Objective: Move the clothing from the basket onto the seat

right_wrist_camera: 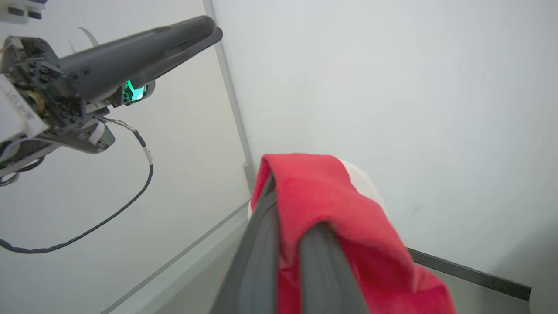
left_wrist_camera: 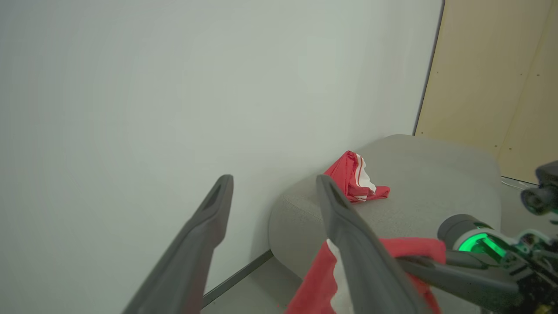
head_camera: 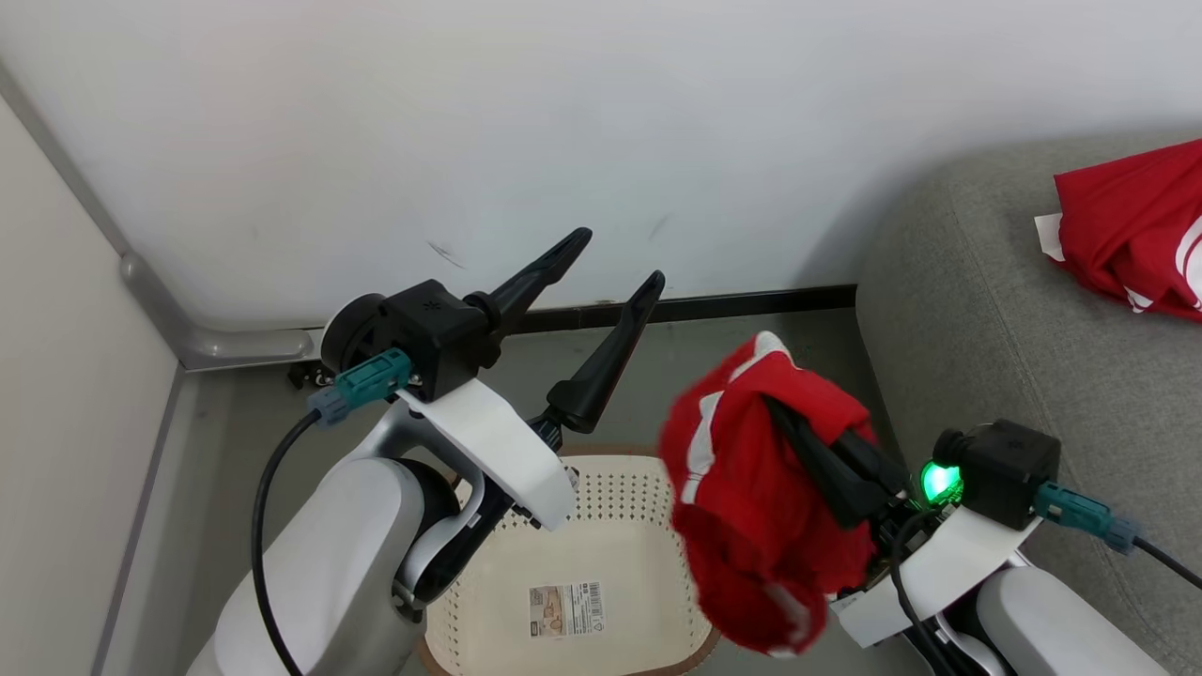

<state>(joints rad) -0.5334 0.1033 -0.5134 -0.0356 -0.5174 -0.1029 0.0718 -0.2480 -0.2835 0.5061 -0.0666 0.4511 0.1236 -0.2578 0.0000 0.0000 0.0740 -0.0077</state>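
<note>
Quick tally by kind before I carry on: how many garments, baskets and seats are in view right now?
Basket: 1
Seat: 1
Red garments: 2, one in the right gripper, one on the seat
Total: 4

Left gripper (head_camera: 618, 256) raised, fingers spread wide, right gripper (head_camera: 779, 413) clamped shut

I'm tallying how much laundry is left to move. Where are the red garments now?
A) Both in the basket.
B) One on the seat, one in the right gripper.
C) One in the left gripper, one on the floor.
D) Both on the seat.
B: one red garment lies on the grey seat, and the other garment hangs from the right gripper, its jaws shut on it.
</note>
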